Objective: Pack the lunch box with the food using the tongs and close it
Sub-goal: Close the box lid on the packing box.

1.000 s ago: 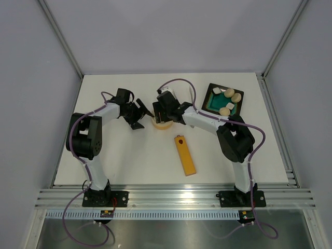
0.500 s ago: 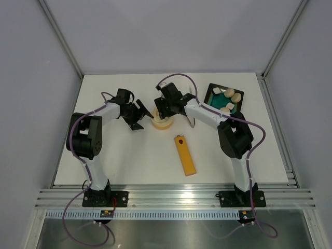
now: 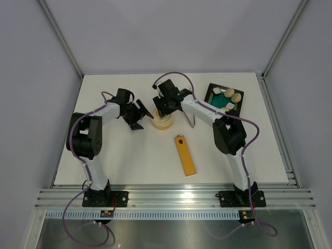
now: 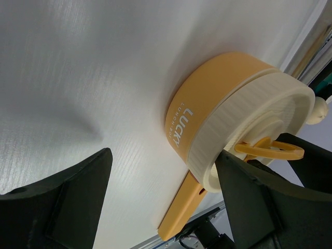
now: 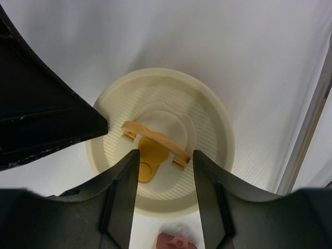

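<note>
White table [image 3: 129, 155] fills the view, with a long orange bar [image 3: 185, 155] nearest. Behind it sits the lunch box [image 3: 162, 122], lid [image 5: 207, 135] on. The left claw [image 4: 163, 154] is spread wide beside it. The right claw [image 5: 166, 154] hangs over the lid, fingers apart on each side of the orange handle [image 5: 155, 137], not pinching yet. That thin handle could slip out, or the box could lift too. The tongs [image 3: 191, 118] are hard to see. Far off, the food [image 3: 236, 96] lies on the black tray [image 3: 211, 93]; the box's inside is hidden

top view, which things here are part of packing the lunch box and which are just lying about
For the job: lunch box with its lid on; food pieces; silver tongs.
Lying about: orange-yellow bar; black tray, which only holds the food.
</note>
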